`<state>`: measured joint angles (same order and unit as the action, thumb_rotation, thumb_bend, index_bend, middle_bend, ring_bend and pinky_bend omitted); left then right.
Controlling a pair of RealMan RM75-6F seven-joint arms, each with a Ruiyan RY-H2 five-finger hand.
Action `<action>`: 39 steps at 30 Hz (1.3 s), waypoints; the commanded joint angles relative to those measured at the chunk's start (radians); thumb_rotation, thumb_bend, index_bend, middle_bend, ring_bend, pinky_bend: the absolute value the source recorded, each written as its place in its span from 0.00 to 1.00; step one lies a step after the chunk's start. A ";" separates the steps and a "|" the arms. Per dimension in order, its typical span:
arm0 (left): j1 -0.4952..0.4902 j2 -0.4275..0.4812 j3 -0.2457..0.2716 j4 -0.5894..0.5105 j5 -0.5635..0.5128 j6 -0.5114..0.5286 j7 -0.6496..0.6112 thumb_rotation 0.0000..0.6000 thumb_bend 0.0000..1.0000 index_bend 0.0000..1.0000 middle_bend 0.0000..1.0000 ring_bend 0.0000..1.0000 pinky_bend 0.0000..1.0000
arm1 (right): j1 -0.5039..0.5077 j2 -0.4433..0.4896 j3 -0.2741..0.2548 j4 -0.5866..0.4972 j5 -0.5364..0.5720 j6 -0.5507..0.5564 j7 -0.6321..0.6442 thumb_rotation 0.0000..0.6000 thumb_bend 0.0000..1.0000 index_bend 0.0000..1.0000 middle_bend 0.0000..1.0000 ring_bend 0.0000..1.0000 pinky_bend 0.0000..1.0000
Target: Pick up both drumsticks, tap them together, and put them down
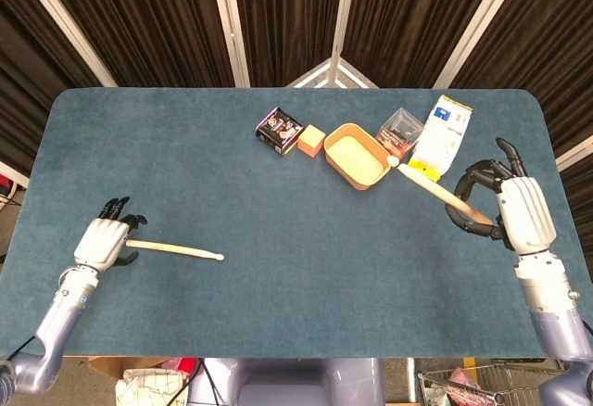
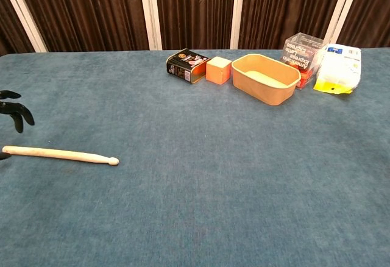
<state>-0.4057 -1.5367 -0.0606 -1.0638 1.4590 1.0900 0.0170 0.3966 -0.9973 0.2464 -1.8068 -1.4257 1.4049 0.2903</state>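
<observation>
A pale wooden drumstick (image 1: 181, 250) (image 2: 61, 153) lies flat on the blue table at the left, its tip pointing right. My left hand (image 1: 104, 240) hovers over its butt end with fingers apart, holding nothing; in the chest view only its dark fingertips (image 2: 15, 113) show at the left edge. My right hand (image 1: 505, 209) at the right holds the second drumstick (image 1: 431, 188) lifted off the table, its tip slanting up-left toward the tan tub. The chest view shows neither that hand nor its stick.
Along the back stand a dark tin (image 1: 279, 130), an orange cube (image 1: 311, 140), a tan tub (image 1: 357, 156), a clear plastic box (image 1: 400, 132) and a white and yellow bag (image 1: 440, 135). The blue table (image 1: 278, 304) stretches bare in front of them.
</observation>
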 commanded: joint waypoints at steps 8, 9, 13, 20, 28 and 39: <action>-0.018 -0.065 0.033 0.050 0.059 0.036 -0.105 1.00 0.38 0.39 0.45 0.05 0.00 | -0.011 0.000 0.014 0.007 0.026 -0.006 0.007 1.00 0.39 0.77 0.66 0.36 0.00; -0.018 -0.068 0.034 0.053 0.058 0.036 -0.102 1.00 0.38 0.40 0.46 0.05 0.00 | -0.012 0.000 0.014 0.011 0.025 -0.005 0.011 1.00 0.39 0.77 0.66 0.36 0.00; -0.020 -0.077 0.036 0.063 0.055 0.037 -0.085 1.00 0.39 0.42 0.48 0.06 0.00 | -0.014 -0.001 0.017 0.020 0.021 -0.007 0.023 1.00 0.39 0.77 0.66 0.37 0.00; -0.022 -0.088 0.042 0.070 0.052 0.034 -0.063 1.00 0.42 0.48 0.55 0.08 0.00 | -0.018 -0.002 0.020 0.035 0.019 -0.008 0.035 1.00 0.39 0.77 0.66 0.37 0.00; -0.024 -0.096 0.045 0.079 0.037 0.022 -0.018 1.00 0.43 0.51 0.57 0.09 0.00 | -0.020 -0.005 0.024 0.038 0.018 -0.011 0.029 1.00 0.39 0.77 0.66 0.37 0.00; -0.024 -0.100 0.047 0.076 0.026 0.020 0.030 1.00 0.44 0.54 0.60 0.11 0.00 | -0.029 -0.010 0.019 0.040 0.011 -0.008 0.024 1.00 0.39 0.77 0.66 0.37 0.00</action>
<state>-0.4299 -1.6352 -0.0137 -0.9864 1.4849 1.1080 0.0509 0.3673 -1.0075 0.2657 -1.7673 -1.4143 1.3969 0.3145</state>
